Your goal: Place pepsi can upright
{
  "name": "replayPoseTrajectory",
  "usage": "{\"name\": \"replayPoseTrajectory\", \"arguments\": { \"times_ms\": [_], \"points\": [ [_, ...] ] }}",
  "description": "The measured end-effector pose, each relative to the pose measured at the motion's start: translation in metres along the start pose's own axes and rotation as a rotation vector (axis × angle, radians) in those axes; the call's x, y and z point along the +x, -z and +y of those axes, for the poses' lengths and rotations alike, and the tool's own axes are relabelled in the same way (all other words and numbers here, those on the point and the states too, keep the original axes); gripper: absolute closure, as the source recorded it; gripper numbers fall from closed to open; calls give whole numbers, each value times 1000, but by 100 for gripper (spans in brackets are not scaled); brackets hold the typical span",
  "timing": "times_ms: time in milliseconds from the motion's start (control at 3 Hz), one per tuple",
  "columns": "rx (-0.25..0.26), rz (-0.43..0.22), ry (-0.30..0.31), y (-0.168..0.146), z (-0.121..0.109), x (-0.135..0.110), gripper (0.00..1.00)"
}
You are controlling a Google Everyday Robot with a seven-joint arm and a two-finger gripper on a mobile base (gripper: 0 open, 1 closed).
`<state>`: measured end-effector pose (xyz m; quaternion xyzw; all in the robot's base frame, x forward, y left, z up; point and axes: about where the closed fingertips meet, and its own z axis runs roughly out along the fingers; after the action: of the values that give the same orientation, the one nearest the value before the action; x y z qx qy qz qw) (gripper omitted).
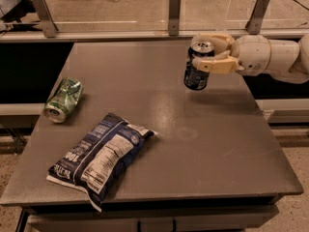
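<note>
The pepsi can (197,66) is a small dark blue can with a silver top. It is nearly upright, held at the far right of the grey table (193,144). My gripper (206,54) comes in from the right on a white arm and is shut on the pepsi can's upper part. One beige finger (218,65) crosses the can's front; the other curves behind its top. The can's base hangs just above the tabletop, with a shadow beside it.
A dented green can (63,99) lies on its side at the table's left edge. A larger dark blue chip bag (100,156) lies flat at the front left. A rail with metal posts (174,12) runs along the far edge.
</note>
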<state>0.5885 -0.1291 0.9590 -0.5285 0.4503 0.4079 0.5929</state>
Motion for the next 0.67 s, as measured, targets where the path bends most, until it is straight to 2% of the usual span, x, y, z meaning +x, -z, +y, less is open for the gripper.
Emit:
{"name": "replayPoseTrajectory", "arguments": {
  "times_ms": [333, 667],
  "points": [
    [5, -17, 51, 6, 7, 10, 100],
    [17, -22, 26, 12, 10, 23, 82]
  ]
}}
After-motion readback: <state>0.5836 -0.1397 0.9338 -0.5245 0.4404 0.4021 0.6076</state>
